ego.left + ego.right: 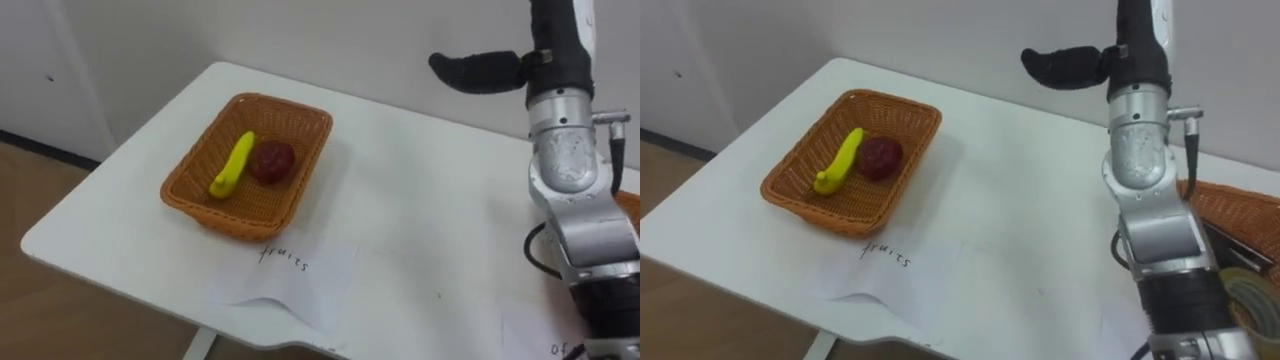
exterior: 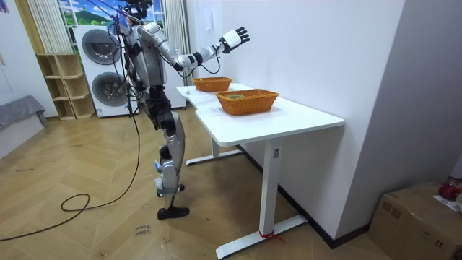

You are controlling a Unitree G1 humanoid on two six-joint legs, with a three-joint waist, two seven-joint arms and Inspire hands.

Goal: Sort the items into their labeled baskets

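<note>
Office supplies lie closest to you: at your lower right, beside the right forearm, the second wicker basket (image 1: 1240,205) holds a roll (image 1: 1248,292) that looks like tape and a dark item you cannot make out. Near the front edge of the white table (image 1: 420,200), a sheet of paper (image 1: 290,275) with handwriting lies flat, just in front of the fruit basket (image 1: 190,190). Inside that basket a yellow banana (image 1: 233,165) and a dark red fruit (image 1: 272,160) lie side by side and touching, the banana on the left. Well apart from both baskets, your right hand (image 2: 234,36) is lifted high over the table toward the wall. The room view shows its fingers spread and straight, holding nothing. You stand upright at the table's long side, and two stacked washing machines (image 2: 101,79) stand behind you at the far end of the room.
</note>
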